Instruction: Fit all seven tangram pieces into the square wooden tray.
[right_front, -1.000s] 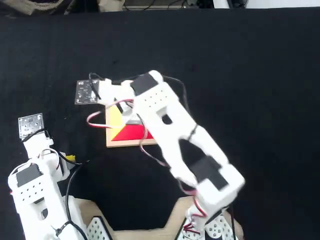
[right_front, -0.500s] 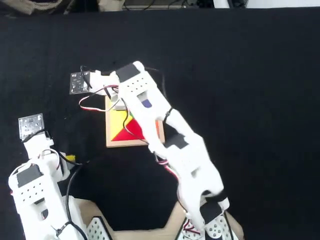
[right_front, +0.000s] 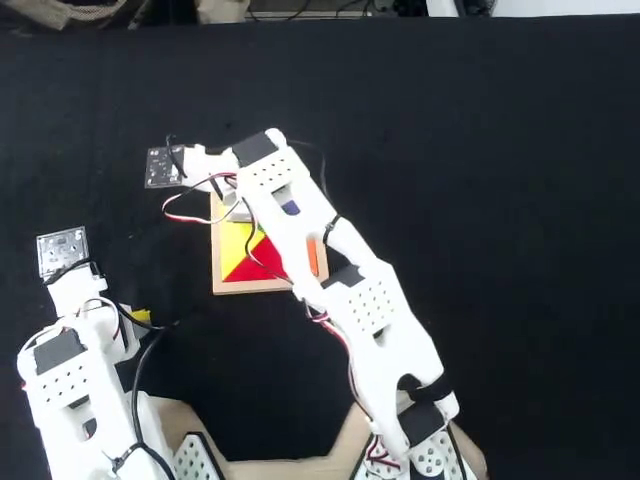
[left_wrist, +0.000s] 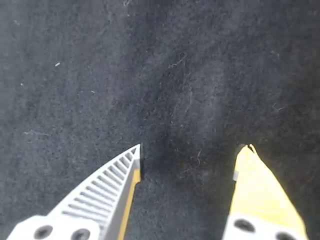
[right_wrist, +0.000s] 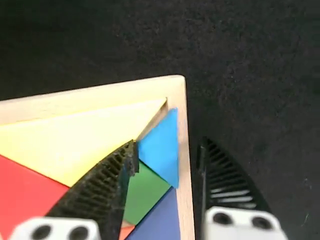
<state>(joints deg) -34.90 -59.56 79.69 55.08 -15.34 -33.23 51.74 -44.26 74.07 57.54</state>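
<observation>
The square wooden tray (right_front: 250, 288) lies left of the table's middle, with a yellow triangle (right_front: 234, 250) and a red piece (right_front: 268, 266) showing beside the arm that crosses it. In the right wrist view, the tray's corner (right_wrist: 175, 82) holds a yellow triangle (right_wrist: 75, 140), a small blue triangle (right_wrist: 162, 145), a green piece (right_wrist: 147, 192), a dark blue piece (right_wrist: 162, 220) and a red piece (right_wrist: 20, 192). My right gripper (right_wrist: 167, 152) is open, one finger over the pieces and the other outside the rim. My left gripper (left_wrist: 192, 150) is open above bare black cloth.
Black cloth (right_front: 500, 180) covers the table, with wide free room to the right and at the back. The left arm (right_front: 65, 370) stands at the front left corner. The right arm (right_front: 350, 300) stretches from the front edge across the tray.
The right arm has straightened and swung left, so its gripper end now sits at the tray's far left corner. The left arm has not moved.
</observation>
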